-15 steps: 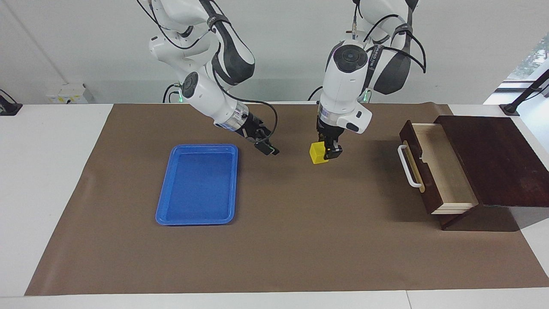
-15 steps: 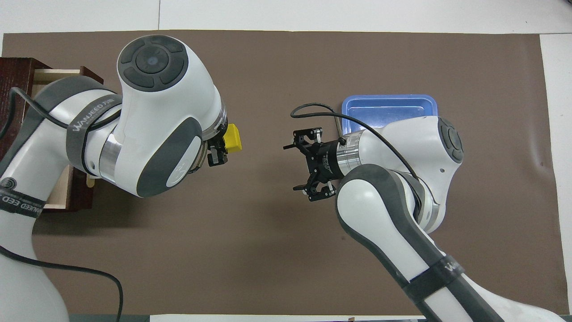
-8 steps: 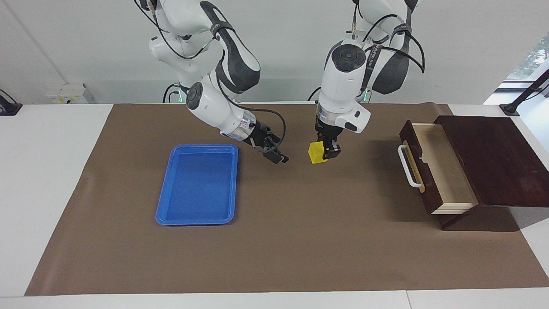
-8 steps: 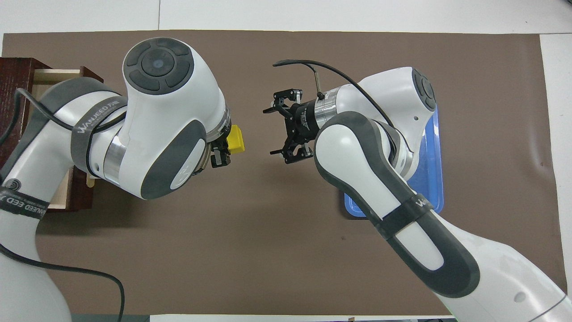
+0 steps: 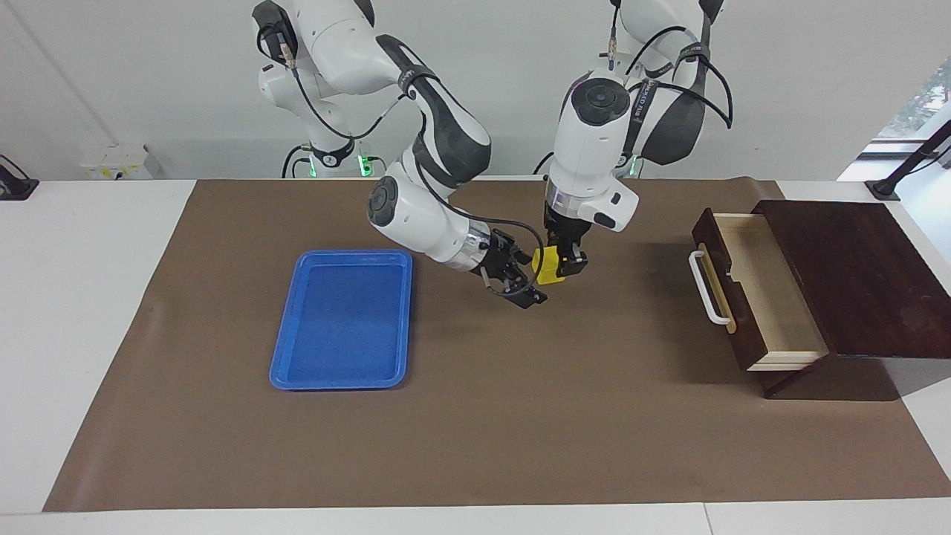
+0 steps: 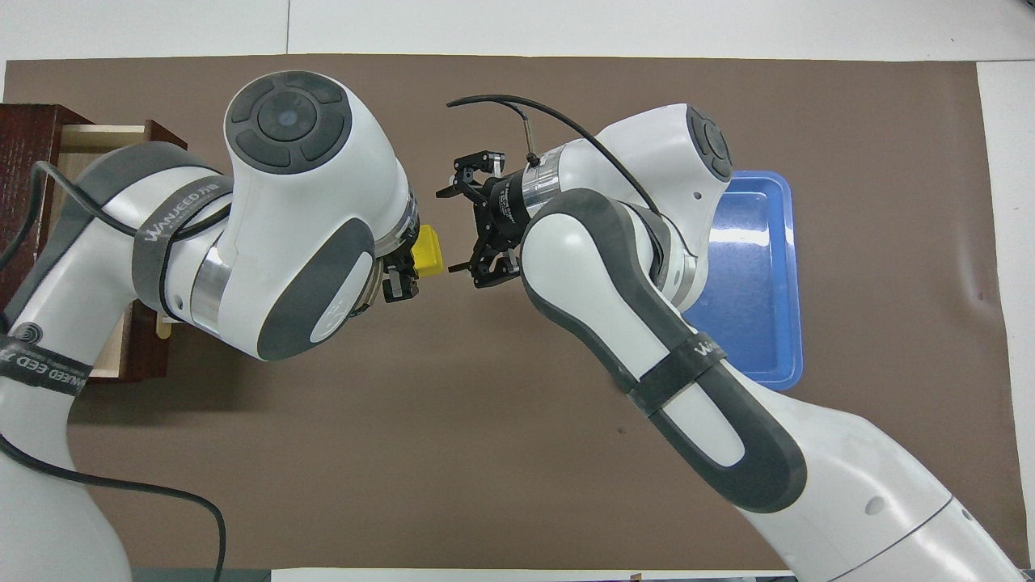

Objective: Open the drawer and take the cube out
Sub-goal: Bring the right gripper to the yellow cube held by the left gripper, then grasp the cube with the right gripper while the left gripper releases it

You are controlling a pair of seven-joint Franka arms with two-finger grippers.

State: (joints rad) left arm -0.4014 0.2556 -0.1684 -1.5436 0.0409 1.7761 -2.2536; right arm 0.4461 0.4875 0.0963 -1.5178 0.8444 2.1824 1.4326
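Left gripper (image 5: 566, 261) hangs over the mat (image 5: 475, 416) mid-table, pointing down, clamped on the cube (image 5: 547, 265), which rides clear of the surface. Right gripper (image 5: 526, 286) comes in level from the tray's end, fingers spread wide, the cube just beside its tips, toward the left arm's end. Looks like a handover: the right one needs only slide on around the cube. Drawer (image 5: 758, 293) stands pulled out, its pale inside bare. Tray (image 5: 344, 318) holds nothing either.
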